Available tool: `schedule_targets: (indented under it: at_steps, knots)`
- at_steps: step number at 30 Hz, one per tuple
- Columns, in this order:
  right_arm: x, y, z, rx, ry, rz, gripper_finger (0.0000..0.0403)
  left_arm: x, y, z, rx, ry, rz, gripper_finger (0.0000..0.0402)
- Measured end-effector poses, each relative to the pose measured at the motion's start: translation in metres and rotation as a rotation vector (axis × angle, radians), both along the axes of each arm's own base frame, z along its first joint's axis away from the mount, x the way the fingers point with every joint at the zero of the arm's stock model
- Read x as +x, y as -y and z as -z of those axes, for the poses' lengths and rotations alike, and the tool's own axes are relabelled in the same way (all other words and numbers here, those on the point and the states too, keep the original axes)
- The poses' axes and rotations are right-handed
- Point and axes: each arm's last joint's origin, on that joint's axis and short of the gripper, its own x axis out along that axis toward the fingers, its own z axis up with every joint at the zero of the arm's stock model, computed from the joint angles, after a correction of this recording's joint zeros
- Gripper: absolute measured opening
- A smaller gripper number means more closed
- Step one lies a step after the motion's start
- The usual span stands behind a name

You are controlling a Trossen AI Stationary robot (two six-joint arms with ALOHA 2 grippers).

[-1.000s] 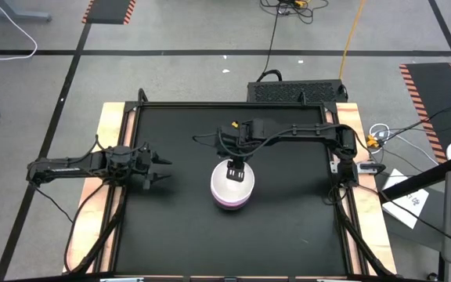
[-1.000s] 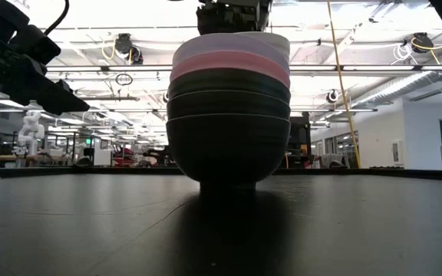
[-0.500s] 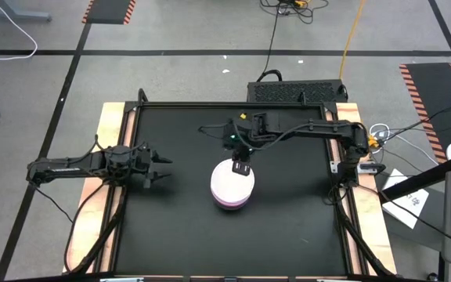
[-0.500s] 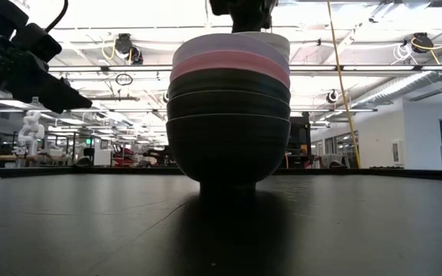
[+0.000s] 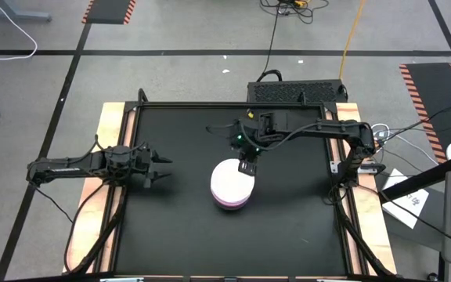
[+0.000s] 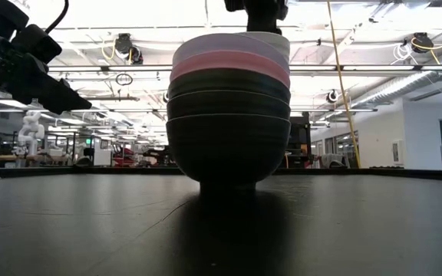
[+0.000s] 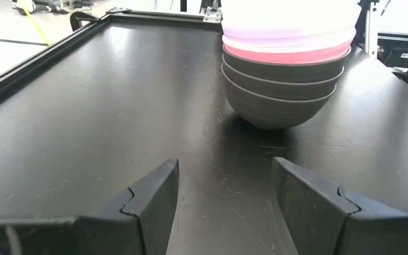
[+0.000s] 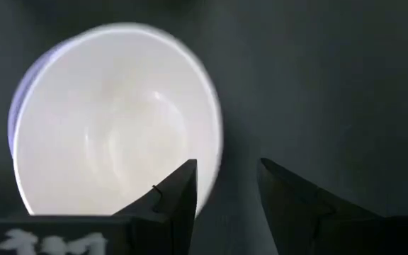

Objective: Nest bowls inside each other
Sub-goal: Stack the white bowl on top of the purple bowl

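By my read the nesting is basically done: all bowls sit in one stack near the middle of the black table, w/ nothing loose anywhere else on it. From the low view I count three black bowls at the bottom, then the pink bowl, a lavender rim just above it, and the white bowl on top. The left wrist view shows the same order, and the top bowls sit askew, not level.

What's left, as far as I can judge: straighten the top bowls w/ the right gripper, then clear both arms off and park them.

Right gripper hangs above the stack's far-right edge, pointing down. In its wrist view the two fingers stand apart w/ nothing gripped between them, the white bowl's rim showing in the gap. So it's empty and not touching the stack. Its arm reaches in from the right side of the table.

Left gripper waits well apart from the stack, on the stack's left, held low and level, aimed at it. Jaws spread, holding nothing; I see bare table between them.
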Motion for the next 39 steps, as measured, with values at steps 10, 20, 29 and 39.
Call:
schedule_targets:
  at_steps: [10,20,29,39]
  knots:
    - [-0.004,0.004,0.039,0.019,-0.118,0.036,0.0136,0.000,0.000,0.000,0.006,0.001,0.002,0.0230]
    - [-0.001,0.005,0.036,0.006,-0.063,0.006,0.0065,0.000,0.000,0.000,0.005,0.001,0.001,0.0230]
    - [-0.002,0.014,0.036,0.048,-0.047,-0.004,0.0074,0.000,0.000,0.000,0.003,-0.003,0.001,0.0230]
    - [-0.006,0.027,0.036,0.184,-0.059,-0.004,0.0099,0.000,0.000,0.000,0.000,-0.005,0.008,0.0230]
